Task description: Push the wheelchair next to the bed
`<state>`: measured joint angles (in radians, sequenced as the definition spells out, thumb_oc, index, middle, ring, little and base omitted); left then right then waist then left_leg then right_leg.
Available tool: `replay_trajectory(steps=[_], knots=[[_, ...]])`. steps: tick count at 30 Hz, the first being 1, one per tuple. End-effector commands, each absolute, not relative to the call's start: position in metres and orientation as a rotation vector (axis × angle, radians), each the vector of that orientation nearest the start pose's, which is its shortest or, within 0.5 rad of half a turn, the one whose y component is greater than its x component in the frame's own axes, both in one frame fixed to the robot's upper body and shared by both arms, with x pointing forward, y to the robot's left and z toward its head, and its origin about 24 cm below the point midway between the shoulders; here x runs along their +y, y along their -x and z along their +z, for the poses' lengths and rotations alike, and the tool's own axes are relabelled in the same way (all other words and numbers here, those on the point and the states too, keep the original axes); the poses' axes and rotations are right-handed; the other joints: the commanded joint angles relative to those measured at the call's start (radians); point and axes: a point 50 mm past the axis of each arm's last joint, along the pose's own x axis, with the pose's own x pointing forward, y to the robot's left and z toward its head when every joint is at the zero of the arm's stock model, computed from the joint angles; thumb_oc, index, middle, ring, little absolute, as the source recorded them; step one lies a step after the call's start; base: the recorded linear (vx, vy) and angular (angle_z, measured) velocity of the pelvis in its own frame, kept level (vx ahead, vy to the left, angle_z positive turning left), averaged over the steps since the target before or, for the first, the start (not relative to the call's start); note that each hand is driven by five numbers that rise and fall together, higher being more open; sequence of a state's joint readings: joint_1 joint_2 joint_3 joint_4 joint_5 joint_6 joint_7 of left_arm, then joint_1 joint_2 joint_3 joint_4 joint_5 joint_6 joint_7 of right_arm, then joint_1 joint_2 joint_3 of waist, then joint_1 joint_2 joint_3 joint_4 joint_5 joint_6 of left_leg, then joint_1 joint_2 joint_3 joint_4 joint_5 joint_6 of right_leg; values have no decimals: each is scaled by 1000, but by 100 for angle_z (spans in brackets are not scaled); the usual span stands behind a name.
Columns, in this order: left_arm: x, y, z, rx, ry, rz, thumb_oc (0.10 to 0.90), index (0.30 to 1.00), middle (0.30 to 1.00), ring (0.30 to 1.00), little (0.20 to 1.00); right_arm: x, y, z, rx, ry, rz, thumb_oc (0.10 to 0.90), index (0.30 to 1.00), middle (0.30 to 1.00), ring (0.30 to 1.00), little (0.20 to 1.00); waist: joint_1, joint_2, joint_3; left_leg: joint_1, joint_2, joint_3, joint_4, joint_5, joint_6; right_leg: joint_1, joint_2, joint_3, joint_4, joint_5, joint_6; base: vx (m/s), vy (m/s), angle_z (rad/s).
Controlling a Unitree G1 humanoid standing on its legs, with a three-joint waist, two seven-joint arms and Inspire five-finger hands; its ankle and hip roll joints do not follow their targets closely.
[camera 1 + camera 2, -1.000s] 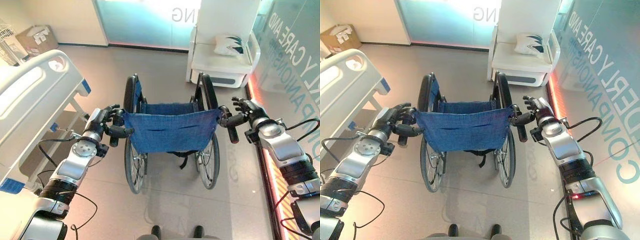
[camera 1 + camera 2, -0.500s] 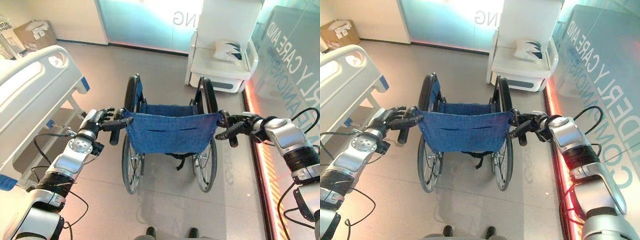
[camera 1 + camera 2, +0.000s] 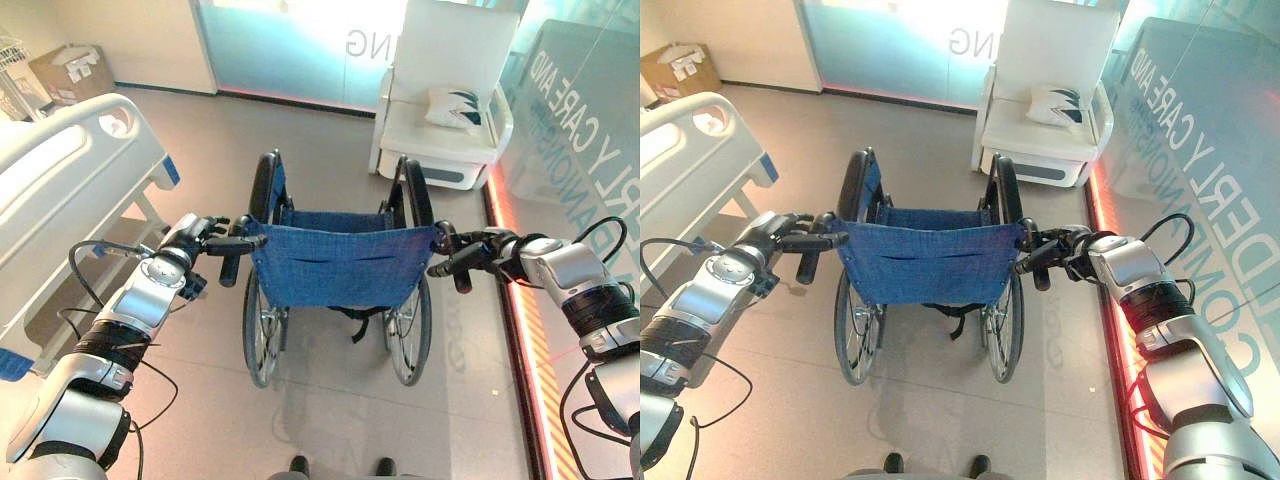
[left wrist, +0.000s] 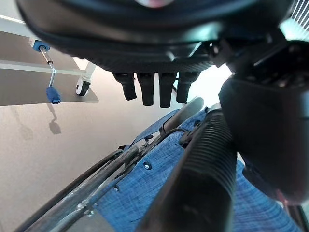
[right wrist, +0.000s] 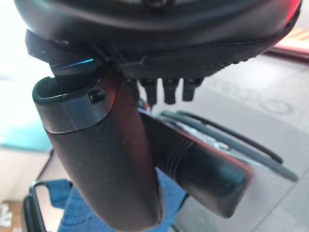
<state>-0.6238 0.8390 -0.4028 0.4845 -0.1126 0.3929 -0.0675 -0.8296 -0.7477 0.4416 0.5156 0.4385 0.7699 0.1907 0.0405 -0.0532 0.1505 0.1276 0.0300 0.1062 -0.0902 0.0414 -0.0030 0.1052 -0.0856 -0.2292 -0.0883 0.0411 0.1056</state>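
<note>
The bed (image 3: pixel 60 190) is on the left, white with a rail and a bit of blue at its corner. The wheelchair (image 3: pixel 340 262) stands in the middle of the floor, to the right of the bed and apart from it, with its back to the robot.

The left hand (image 3: pixel 196 238) is at the left push handle (image 3: pixel 231 262). The left wrist view shows its fingers (image 4: pixel 147 89) sticking out straight past the ribbed grip, not wrapped round it, with the thumb beside the grip. The right hand (image 3: pixel 487 250) is at the right push handle (image 3: pixel 455 270). Its thumb lies across the grip and its fingers (image 5: pixel 166 92) poke out straight too, so neither hand squeezes.

The wheelchair looks heavy, with a hard metal frame, but it should roll easily on its big wheels. The blue cloth back (image 3: pixel 340 265) is soft and would sag, so it is a bad place to push. The two rubber handles look like the best spots to hold. Pushing harder on the right side should turn it toward the bed.

Far right is a white armchair (image 3: pixel 445 125) with a pillow (image 3: pixel 452 108).
</note>
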Motion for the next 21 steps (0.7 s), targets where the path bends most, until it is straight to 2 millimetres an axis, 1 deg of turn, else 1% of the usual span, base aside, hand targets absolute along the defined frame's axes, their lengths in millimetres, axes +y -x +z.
replay_trajectory(steps=[1,5,8,9,13,17,21], knots=[[333,-343,160,430,-1070,225,800,900,900,900,900,-281,-358,143,645,584,-98,800,900,900,900,900,11,20,-26,-43,-45,-4,52,-71,19,-22,5,-4,87,-56,2,-10,5,4],[326,-349,163,463,-1129,174,800,900,900,900,900,-278,-361,145,664,594,-90,800,900,900,900,900,9,24,-24,-44,-45,-3,55,-72,20,-23,5,-2,88,-55,1,-5,2,3],[318,-354,164,494,-1168,102,800,900,900,900,900,-276,-363,146,679,607,-86,800,900,900,900,900,7,26,-23,-45,-46,-2,60,-73,20,-22,6,-1,89,-56,-1,0,0,0],[312,-357,166,508,-1180,55,800,900,900,900,900,-275,-365,147,685,612,-87,800,900,900,900,900,7,28,-22,-44,-46,0,61,-74,20,-22,6,-1,89,-56,-2,0,0,0],[296,-366,174,500,-1206,-31,800,900,900,900,900,-272,-368,149,697,619,-87,800,900,900,900,900,5,31,-20,-42,-46,0,59,-73,22,-20,6,0,87,-53,-3,0,0,0],[283,-373,180,498,-1170,-62,800,900,900,900,900,-270,-372,150,693,614,-82,800,900,900,900,900,4,33,-23,-39,-48,-2,54,-71,22,-16,7,0,82,-51,-3,0,0,0],[280,-376,179,545,-1138,-54,800,900,900,900,900,-262,-377,153,661,609,-86,800,900,900,900,900,3,33,-25,-39,-49,-6,51,-70,22,-16,7,3,79,-51,-2,0,0,0]])
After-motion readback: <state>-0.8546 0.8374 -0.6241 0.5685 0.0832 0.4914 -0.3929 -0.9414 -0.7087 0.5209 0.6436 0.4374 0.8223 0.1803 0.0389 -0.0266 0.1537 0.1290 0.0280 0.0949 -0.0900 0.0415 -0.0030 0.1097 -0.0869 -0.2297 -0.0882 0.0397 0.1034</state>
